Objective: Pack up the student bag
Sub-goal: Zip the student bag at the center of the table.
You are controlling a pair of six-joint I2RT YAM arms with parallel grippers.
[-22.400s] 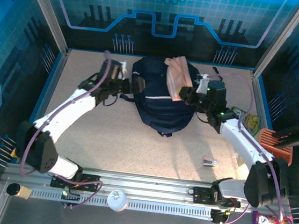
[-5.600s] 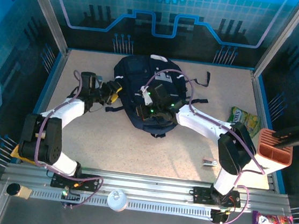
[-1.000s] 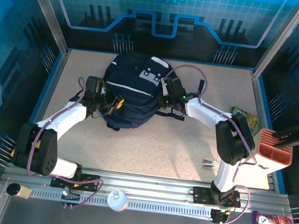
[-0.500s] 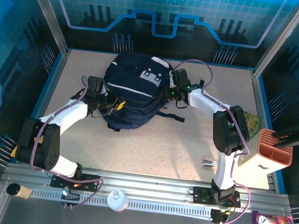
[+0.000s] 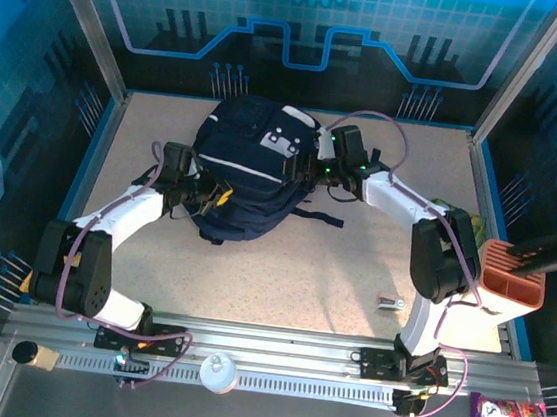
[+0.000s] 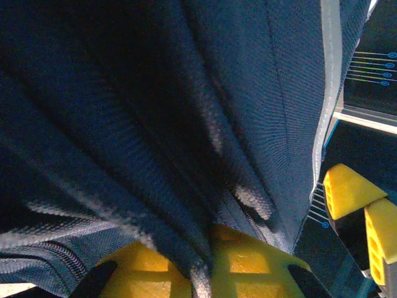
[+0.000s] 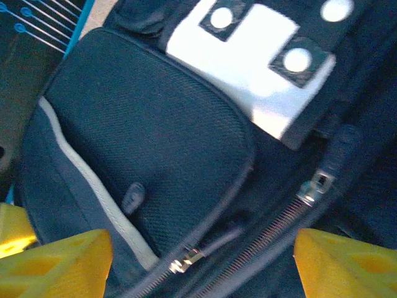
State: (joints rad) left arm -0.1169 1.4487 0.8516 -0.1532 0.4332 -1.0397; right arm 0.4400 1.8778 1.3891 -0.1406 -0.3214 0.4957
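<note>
Toward the far side of the table (image 5: 352,267), left of centre, we see the student bag (image 5: 248,170) lying front up: navy fabric, thin white stripes, a grey-white patch, black straps trailing right. Our left gripper (image 6: 203,270) is clenched on a fold of it. Our right gripper (image 7: 198,261) hangs spread over the zipper. The bag's inside is hidden. Since a second ago the bag has scarcely shifted, and the right wrist has drawn back rightward.

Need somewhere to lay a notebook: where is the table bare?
Widest bare patch: table between the student bag and the near rail, apart from a small item right. The far right corner is bare too. Crowded: right edge, with snack bag and orange holder.
</note>
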